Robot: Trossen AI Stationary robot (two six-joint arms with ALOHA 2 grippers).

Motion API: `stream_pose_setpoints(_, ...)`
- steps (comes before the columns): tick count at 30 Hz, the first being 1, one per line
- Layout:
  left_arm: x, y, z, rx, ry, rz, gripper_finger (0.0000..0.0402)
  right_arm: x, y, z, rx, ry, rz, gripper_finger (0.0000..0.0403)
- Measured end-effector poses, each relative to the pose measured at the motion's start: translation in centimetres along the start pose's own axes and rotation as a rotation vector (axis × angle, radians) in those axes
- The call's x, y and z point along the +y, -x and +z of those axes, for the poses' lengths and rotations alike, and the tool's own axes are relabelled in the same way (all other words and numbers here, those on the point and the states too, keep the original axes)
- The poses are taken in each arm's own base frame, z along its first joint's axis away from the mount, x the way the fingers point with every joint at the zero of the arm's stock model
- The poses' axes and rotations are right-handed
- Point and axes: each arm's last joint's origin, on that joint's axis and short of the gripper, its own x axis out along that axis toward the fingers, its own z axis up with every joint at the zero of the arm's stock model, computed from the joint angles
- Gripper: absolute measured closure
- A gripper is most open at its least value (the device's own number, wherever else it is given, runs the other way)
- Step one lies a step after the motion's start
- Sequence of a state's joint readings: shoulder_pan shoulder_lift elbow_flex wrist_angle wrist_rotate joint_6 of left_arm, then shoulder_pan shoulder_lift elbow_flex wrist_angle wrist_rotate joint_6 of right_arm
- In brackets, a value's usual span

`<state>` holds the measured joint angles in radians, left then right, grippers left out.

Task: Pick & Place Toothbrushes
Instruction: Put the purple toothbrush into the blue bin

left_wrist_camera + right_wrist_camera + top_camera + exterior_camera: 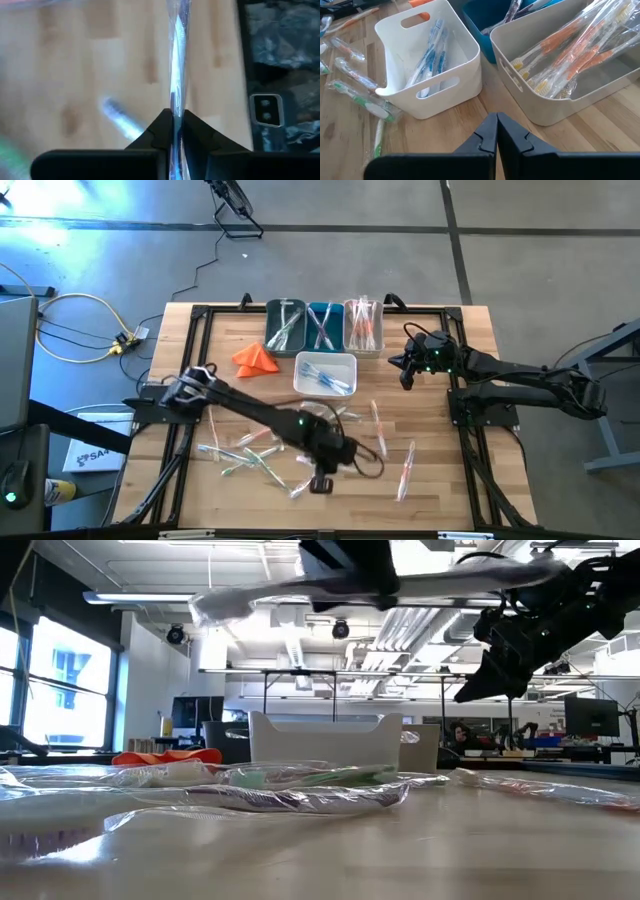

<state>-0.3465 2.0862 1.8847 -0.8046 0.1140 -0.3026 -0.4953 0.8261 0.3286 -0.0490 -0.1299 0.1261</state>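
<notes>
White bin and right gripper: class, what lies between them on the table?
Nothing: in the high view, only bare wood separates the white bin from the right gripper, whose jaws are shut.

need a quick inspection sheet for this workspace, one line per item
surface: light wooden table top in a black frame.
job's things: clear-wrapped toothbrushes loose on the table; more in the white handled bin, the grey bin and two teal bins.
clutter: orange folded cloth beside the bins.
end effectors: left end effector shut on a wrapped toothbrush, lifted off the table; right end effector shut, empty, near the bins.
cables: yellow cable on the floor left of the table.
surroundings: grey concrete floor; open room with desks and monitors behind.
</notes>
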Motion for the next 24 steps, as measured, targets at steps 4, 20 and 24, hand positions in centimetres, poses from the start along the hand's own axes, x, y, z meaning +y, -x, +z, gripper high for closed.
stream_pose_setpoints(4,1.7,3.0,0.3,-0.009,0.059,0.062,0.0375,0.0,0.0,0.0,0.0,0.0,0.0,0.0401)
stream_pose_setpoints(20,12.4,11.1,2.0,-0.19,0.248,0.314,0.0375,0.0,0.0,0.0,0.0,0.0,0.0,0.0401)
stream_pose_setpoints(24,16.5,12.5,2.3,-0.263,0.356,0.364,0.0375,0.0,0.0,0.0,0.0,0.0,0.0,0.0401)
